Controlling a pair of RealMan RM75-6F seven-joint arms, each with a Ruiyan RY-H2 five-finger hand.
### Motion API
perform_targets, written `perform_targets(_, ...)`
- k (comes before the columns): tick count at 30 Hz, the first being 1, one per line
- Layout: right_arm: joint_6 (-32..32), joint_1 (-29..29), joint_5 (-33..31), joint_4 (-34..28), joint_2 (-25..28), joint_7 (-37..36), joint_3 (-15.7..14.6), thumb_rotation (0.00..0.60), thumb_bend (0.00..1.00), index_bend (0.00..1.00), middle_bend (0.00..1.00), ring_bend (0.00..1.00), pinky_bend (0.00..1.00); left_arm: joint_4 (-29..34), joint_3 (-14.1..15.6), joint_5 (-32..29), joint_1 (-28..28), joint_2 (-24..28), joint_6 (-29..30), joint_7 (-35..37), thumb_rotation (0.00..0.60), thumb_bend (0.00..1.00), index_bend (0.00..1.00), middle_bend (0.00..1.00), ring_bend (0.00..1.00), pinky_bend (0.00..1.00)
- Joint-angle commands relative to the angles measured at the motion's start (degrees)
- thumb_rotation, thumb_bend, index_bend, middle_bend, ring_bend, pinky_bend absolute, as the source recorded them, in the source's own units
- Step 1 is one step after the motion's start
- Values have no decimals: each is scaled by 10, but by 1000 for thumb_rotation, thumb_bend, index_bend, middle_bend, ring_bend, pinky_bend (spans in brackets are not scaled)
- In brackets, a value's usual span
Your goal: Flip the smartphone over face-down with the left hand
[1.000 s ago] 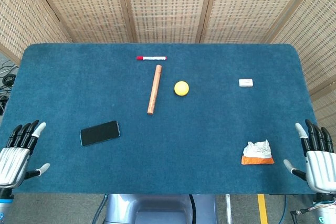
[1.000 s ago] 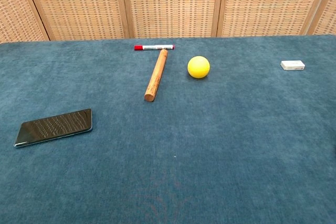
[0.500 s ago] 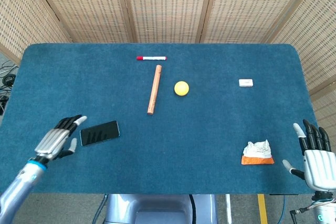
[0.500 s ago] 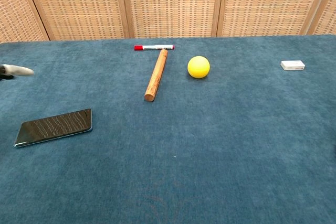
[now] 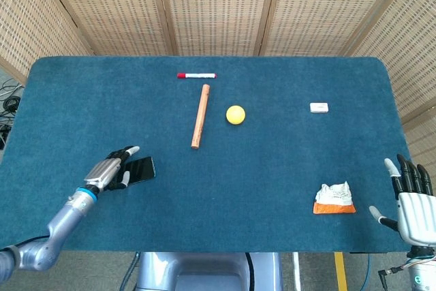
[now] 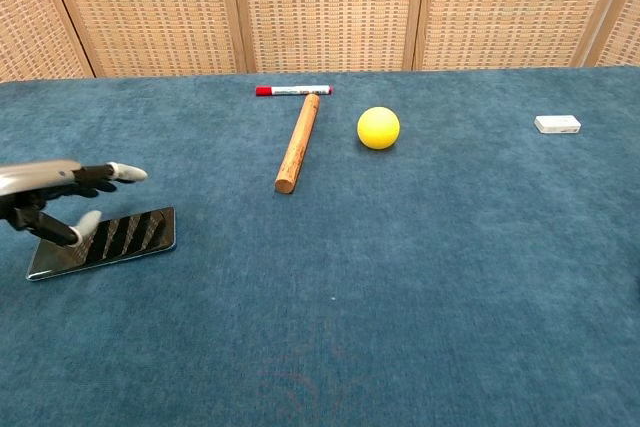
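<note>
Over the last second our left hand (image 5: 111, 170) has swung in from the table's (image 5: 286, 168) left edge and now hangs over the left end of the smartphone (image 6: 128, 237), fingers spread and holding nothing. From these views we cannot tell whether any fingertip touches the phone yet. The phone itself has not shifted, so we judge the flip is only at the reach stage: no lift, no turn.

The phone lies flat near the table's front-left corner, dark glossy screen up, a thin slab with little edge to catch, well apart from the wooden stick (image 5: 199, 125) and yellow ball (image 5: 236, 114).

Our right hand (image 5: 411, 204) rests off the front-right corner, open and empty.
</note>
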State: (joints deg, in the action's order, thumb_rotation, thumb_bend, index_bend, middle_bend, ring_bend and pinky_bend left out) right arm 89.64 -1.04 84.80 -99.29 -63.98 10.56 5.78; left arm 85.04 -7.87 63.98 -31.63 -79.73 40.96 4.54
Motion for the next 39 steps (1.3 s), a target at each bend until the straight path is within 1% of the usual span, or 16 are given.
perform_targets(1,-2,-1,-2,1,-1,0,0,600,0,0,0,0,0,-15,-1,-9,-11,-24,-11,7,600,696,0,0,0,0)
perform_targets(6,-5,-2,-5,3,-2,1,0,600,0,0,0,0,0,-22,3,-15,-20,-46,-19,1,600,695,0,0,0,0)
perform_targets(11,-5,-2,-9,4,-1,-4,1,600,0,0,0,0,0,-9,9,-9,-25,-57,-11,-9,600,695,0,0,0,0)
perform_targets(18,-6,-2,-10,4,0,-8,1,600,0,0,0,0,0,37,28,24,-20,-46,10,-24,600,682,0,0,0,0)
perform_targets(23,-6,-2,-9,4,0,-7,0,600,0,0,0,0,0,82,43,43,-16,-27,20,-33,600,662,0,0,0,0)
perform_targets(24,-6,-2,-9,4,0,-6,0,600,0,0,0,0,0,92,46,47,-16,-21,20,-36,600,636,0,0,0,0)
perform_targets(26,-6,-2,-9,4,0,-6,0,600,0,0,0,0,0,104,49,55,-15,-13,26,-41,600,526,0,0,0,0)
perform_targets(28,-6,-2,-9,4,0,-6,-1,600,0,0,0,0,0,111,49,77,-7,-9,58,-49,600,289,0,0,0,0)
perform_targets(29,-6,-2,-9,4,0,-6,-1,600,0,0,0,0,0,111,48,91,-3,-9,76,-52,600,214,0,0,0,0)
perform_targets(30,-6,-2,-9,4,0,-7,-1,600,0,0,0,0,0,107,49,117,6,-10,108,-56,600,124,0,0,0,0)
perform_targets(31,-6,-2,-9,3,0,-7,-1,600,0,0,0,0,0,101,50,134,13,-11,131,-62,600,66,0,0,0,0)
perform_targets(32,-6,-2,-9,3,0,-8,-1,600,0,0,0,0,0,89,54,158,23,-13,164,-74,600,43,0,0,0,0)
perform_targets(33,-6,-2,-9,3,1,-8,-1,600,0,0,0,0,0,81,58,169,30,-14,183,-82,600,29,0,0,0,0)
perform_targets(34,-7,-2,-8,2,1,-9,-1,600,0,0,0,0,0,68,63,179,40,-15,205,-96,600,36,0,0,0,1)
perform_targets(37,-7,-2,-6,1,1,-9,-2,600,0,0,0,0,0,46,69,181,60,-23,237,-104,600,78,20,0,0,30)
perform_targets(39,-6,-2,-3,0,1,-9,-4,600,0,0,0,0,0,24,70,176,72,-32,252,-97,600,107,70,0,0,59)
